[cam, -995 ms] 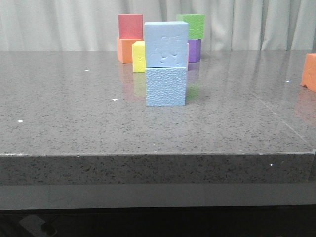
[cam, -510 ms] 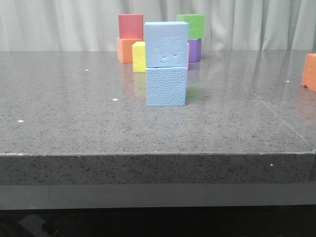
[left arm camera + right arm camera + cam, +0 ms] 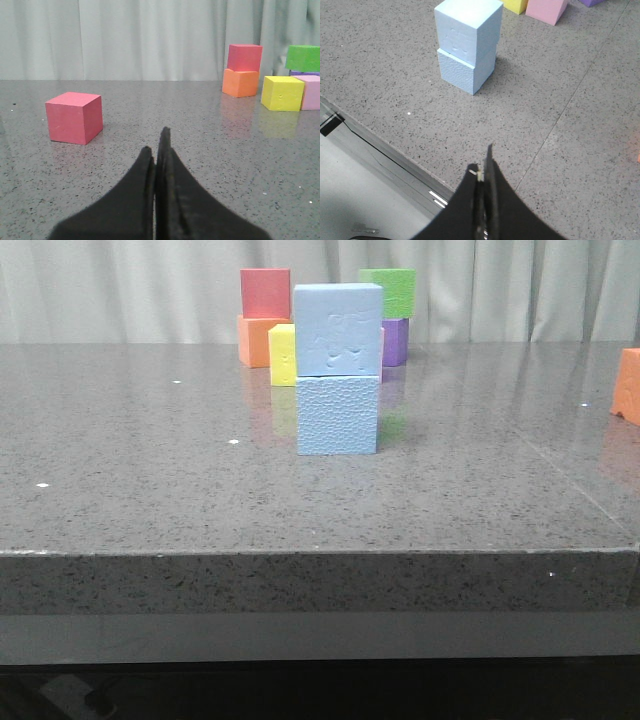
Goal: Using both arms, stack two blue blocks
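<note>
Two pale blue blocks stand stacked near the table's middle: the upper blue block (image 3: 338, 330) rests squarely on the lower blue block (image 3: 337, 415). The right wrist view shows the same stack, upper block (image 3: 468, 30) on lower block (image 3: 465, 72), well ahead of my right gripper (image 3: 482, 160), which is shut and empty near the table's front edge. My left gripper (image 3: 156, 142) is shut with nothing in it, low over bare table; no blue block shows in its view. Neither arm appears in the front view.
Behind the stack stand a red cube (image 3: 265, 292) on an orange cube (image 3: 256, 342), a yellow cube (image 3: 283, 355), and a green cube (image 3: 392, 292) on a purple one (image 3: 395, 340). An orange block (image 3: 627, 385) sits far right. A red cube (image 3: 74, 117) lies near my left gripper.
</note>
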Controlling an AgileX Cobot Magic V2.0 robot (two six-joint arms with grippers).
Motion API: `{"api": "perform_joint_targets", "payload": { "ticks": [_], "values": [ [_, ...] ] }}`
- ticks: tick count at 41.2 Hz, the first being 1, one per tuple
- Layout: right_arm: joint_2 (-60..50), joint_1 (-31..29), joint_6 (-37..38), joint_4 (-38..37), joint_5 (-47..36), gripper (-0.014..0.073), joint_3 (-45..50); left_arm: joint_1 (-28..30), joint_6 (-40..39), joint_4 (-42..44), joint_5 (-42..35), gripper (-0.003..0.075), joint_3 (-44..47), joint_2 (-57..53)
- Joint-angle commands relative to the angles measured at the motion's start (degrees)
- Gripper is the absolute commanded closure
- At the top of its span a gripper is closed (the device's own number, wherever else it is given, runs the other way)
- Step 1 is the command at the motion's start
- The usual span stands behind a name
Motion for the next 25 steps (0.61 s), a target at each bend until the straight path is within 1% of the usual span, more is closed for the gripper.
{"api": "perform_joint_targets", "payload": {
  "ticks": [1,11,15,18,25],
  "values": [
    [-0.3,-0.35,-0.49,-0.44,-4.14,0.0713,-1.47,-0.41,-0.09,-0.5,-5.0,0.0741,0.21,-1.17],
    [-0.99,-0.24,-0.49,-0.65,-4.54,0.0713,-0.77,-0.41,-0.09,-0.5,-5.0,0.0741,0.21,-1.17],
    [-3.24,-2.56,-0.49,-2.12,-6.29,0.0713,2.28,-0.41,-0.09,-0.5,-5.0,0.0741,0.21,-1.04],
    [-6.33,-5.45,-0.49,-2.4,-11.57,0.0713,6.5,-0.41,-0.09,-0.5,-5.0,0.0741,0.21,-1.04],
    [-16.49,-13.59,-0.49,-2.59,-26.94,0.0713,20.91,-0.41,-0.09,-0.5,-5.0,0.0741,0.21,-1.04]
  ]
}}
